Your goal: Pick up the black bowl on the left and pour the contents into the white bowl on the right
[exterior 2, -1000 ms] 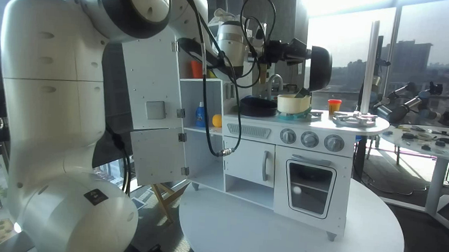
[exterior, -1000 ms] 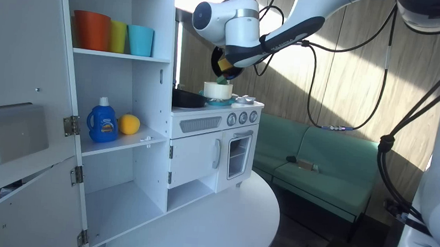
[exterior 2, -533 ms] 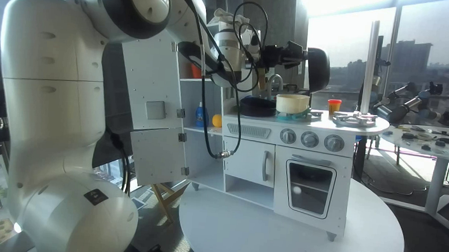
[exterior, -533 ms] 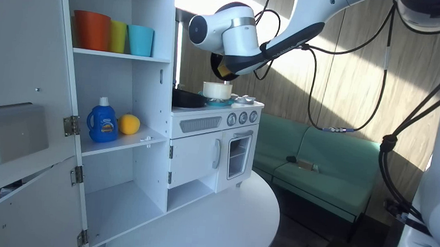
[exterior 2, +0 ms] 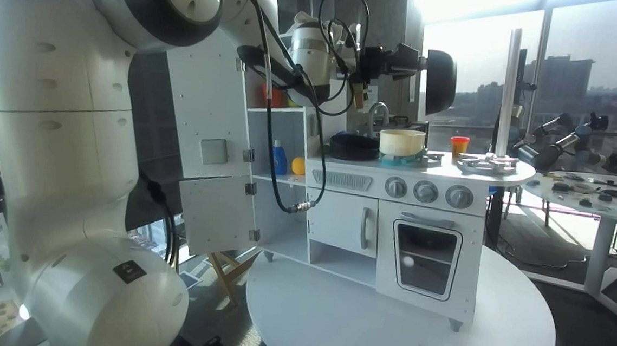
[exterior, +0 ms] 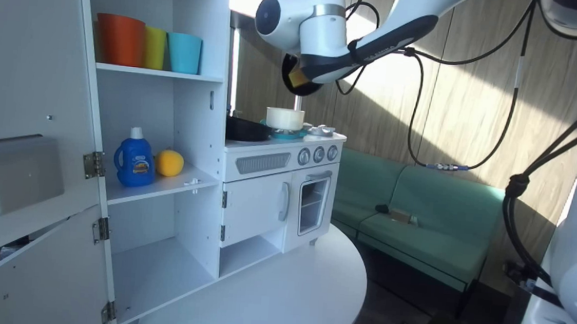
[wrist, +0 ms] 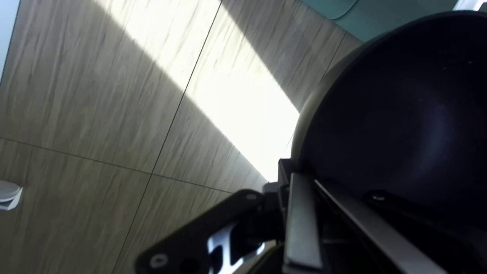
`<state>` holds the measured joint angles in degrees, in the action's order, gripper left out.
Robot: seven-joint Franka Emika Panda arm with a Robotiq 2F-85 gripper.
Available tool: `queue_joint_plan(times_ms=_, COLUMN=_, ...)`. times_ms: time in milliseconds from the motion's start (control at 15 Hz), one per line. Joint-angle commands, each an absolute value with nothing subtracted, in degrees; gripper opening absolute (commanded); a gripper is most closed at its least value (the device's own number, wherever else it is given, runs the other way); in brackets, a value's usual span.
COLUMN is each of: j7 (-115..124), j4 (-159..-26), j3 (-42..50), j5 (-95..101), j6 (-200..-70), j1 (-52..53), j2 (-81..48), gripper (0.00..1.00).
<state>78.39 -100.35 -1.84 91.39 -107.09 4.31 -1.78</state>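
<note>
Wrist view: hand (wrist: 303,174) pinching black bowl (wrist: 380,114); sunlit wood wall (wrist: 236,102); both exterior views: white countertop (exterior 2: 444,167) below

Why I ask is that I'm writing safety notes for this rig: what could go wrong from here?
Slip: the pincer grips the black bowl only at its edge, so it might twist or drop.
Spill: the bowl is tipped on its side and, in an exterior view, hangs above and off to one side of the white bowl, so anything left inside could miss.
Snag: the cable hangs in a loose loop and might catch as the arm moves.
</note>
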Motion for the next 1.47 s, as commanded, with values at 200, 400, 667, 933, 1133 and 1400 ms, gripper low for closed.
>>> queue_joint_plan(times_ms=200, j7=77.93, j4=-97.18, j3=1.03, j5=72.96, j6=-117.57, j1=0.24, j2=4.01, gripper=0.07)
queue_joint_plan(times_ms=400, j7=76.30, j4=-96.54, j3=3.48, j5=61.94, j6=-122.54, j1=-1.61, j2=4.91, gripper=0.07)
queue_joint_plan(times_ms=667, j7=71.23, j4=-95.73, j3=6.61, j5=45.20, j6=-130.09, j1=-4.13, j2=4.31, gripper=0.07)
queue_joint_plan(times_ms=933, j7=64.26, j4=-95.27, j3=8.39, j5=27.85, j6=-134.09, j1=-6.35, j2=2.68, gripper=0.07)
queue_joint_plan(times_ms=1133, j7=59.74, j4=-94.75, j3=9.13, j5=18.54, j6=-134.92, j1=-7.88, j2=0.94, gripper=0.07)
queue_joint_plan(times_ms=1400, j7=56.36, j4=-93.04, j3=10.09, j5=10.96, j6=-133.61, j1=-9.44, j2=-1.53, gripper=0.07)
